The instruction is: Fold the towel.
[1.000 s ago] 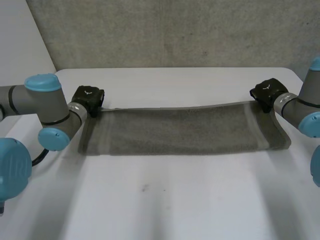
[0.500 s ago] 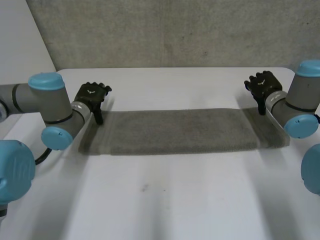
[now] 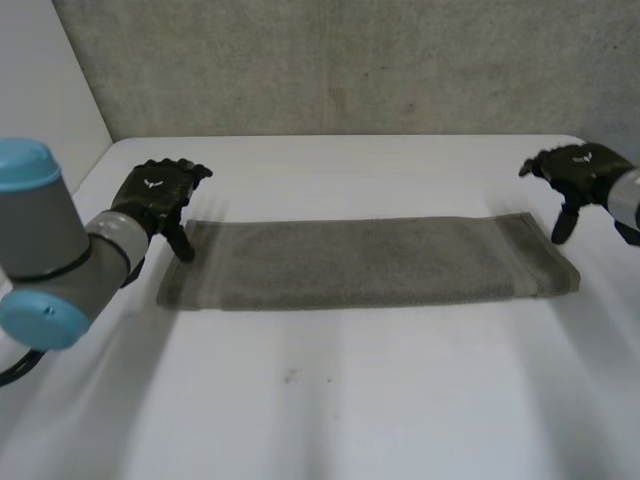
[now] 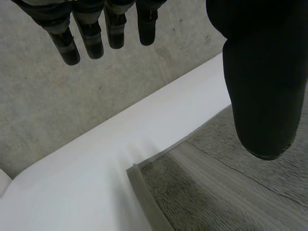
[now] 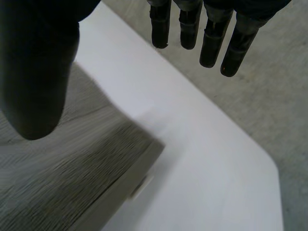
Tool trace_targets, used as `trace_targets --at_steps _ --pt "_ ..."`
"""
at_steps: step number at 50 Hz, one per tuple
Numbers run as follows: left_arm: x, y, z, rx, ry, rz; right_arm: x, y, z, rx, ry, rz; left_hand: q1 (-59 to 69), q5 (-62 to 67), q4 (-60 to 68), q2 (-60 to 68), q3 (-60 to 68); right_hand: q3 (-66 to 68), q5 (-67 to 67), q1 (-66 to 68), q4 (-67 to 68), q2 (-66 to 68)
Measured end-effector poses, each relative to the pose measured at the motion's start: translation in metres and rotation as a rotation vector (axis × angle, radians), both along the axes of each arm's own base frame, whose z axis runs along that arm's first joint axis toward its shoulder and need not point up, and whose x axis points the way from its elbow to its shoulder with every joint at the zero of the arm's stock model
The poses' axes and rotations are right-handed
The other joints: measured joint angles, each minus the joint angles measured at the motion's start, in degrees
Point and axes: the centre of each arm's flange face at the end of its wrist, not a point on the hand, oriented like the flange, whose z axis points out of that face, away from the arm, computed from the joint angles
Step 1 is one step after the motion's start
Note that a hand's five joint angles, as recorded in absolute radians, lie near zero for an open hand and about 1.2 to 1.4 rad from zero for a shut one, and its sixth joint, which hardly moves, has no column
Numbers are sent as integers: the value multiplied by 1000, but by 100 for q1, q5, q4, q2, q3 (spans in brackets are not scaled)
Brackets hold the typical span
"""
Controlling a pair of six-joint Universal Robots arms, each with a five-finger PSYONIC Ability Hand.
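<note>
1. The black left hand (image 3: 155,195) hovers above the far left corner of the long grey terry towel (image 3: 360,262). Its fingers (image 4: 91,38) hang straight, apart from the thumb, and hold nothing.
2. The towel lies flat as a folded strip across the white table (image 3: 330,400).
3. The black right hand (image 3: 578,172) hovers above the towel's far right corner, with its fingers (image 5: 211,43) straight, spread from the thumb and empty.

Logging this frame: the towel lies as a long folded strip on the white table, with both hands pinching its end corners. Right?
Not pinching: the left hand and right hand are open above the ends of the towel, holding nothing, as both wrist views show. The rest holds: a long folded strip on the white table.
</note>
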Motion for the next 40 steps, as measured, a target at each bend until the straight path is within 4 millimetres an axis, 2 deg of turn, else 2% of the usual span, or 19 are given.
trace_targets --at_steps 5,15,21,23,26,32,38,40 --pt "5 20 -7 -24 6 0 -17 19 -23 19 36 -6 0 -1 -1 -4 0 20 66 121 14 16" --pt "4 34 -22 -33 9 -10 -26 29 -74 43 85 2 0 -1 -1 -4 0 887 1086 982 855 808" --pt "3 34 -24 -29 8 -14 -26 24 -93 45 84 11 0 -1 -3 -4 0 2822 2811 2896 2613 2792" --pt "3 34 -25 -26 8 -15 -26 22 -98 36 83 13 0 -1 -1 -4 0 4874 4867 4955 4681 4898" --pt "3 34 -26 -24 7 -16 -27 18 -102 20 84 9 0 -1 -1 -4 0 6096 6214 6115 6064 6127" --pt "3 34 -26 -22 6 -16 -34 9 -98 -26 88 -20 0 -1 -1 -4 0 6148 6294 6191 6184 6135" --pt "3 35 -25 -23 7 -16 -63 -4 -79 -102 104 -98 0 -1 -1 -5 0 6148 6294 6208 6184 6135" --pt "3 35 -25 -23 7 -15 -81 -11 -69 -134 121 -137 0 -1 -1 -5 0 6148 6294 6221 6184 6135"
